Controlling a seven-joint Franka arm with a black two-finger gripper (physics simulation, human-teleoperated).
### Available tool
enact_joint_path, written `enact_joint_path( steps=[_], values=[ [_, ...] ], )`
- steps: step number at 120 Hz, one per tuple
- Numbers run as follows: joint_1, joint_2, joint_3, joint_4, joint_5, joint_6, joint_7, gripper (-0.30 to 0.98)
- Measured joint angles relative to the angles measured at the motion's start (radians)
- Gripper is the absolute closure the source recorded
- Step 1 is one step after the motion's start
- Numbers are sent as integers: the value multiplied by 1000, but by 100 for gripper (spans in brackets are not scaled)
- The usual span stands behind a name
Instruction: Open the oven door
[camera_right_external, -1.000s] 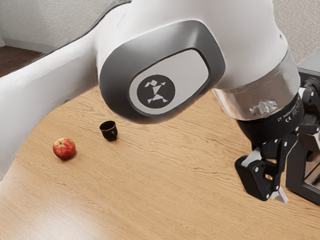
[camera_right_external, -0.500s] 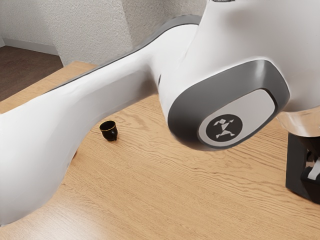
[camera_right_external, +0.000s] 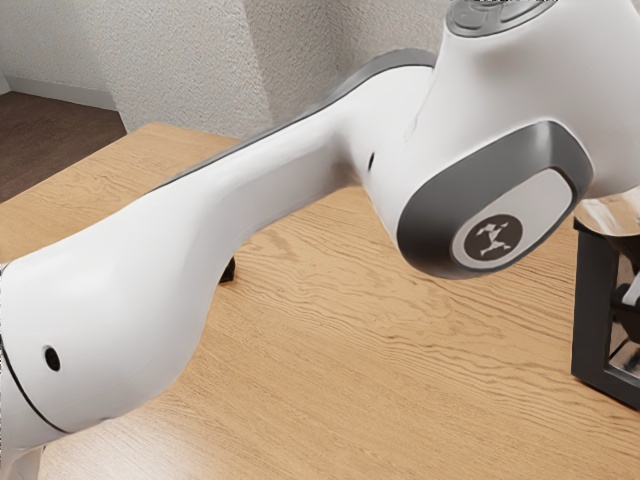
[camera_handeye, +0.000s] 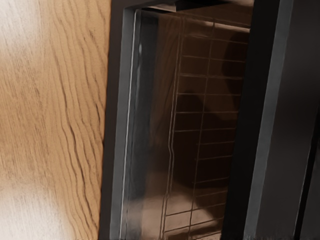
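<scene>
Black-framed glass oven door: seemingly shut; thin wire rack: behind door; light-brown wooden table: beside door; black jaws: near door, cannot tell whether apart or together

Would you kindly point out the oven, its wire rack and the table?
Oven (camera_right_external: 593, 310): exterior view, its dark front frame.
Wire rack (camera_handeye: 202, 112): wrist view, where wires cross.
Table (camera_right_external: 400, 400): exterior view, its bare wooden top.
</scene>
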Motion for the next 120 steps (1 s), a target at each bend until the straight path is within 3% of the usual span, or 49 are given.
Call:
enact_joint_path(
  steps=[120],
  values=[
    [7, 26, 40, -19, -15, 42, 112, 0]
  ],
)
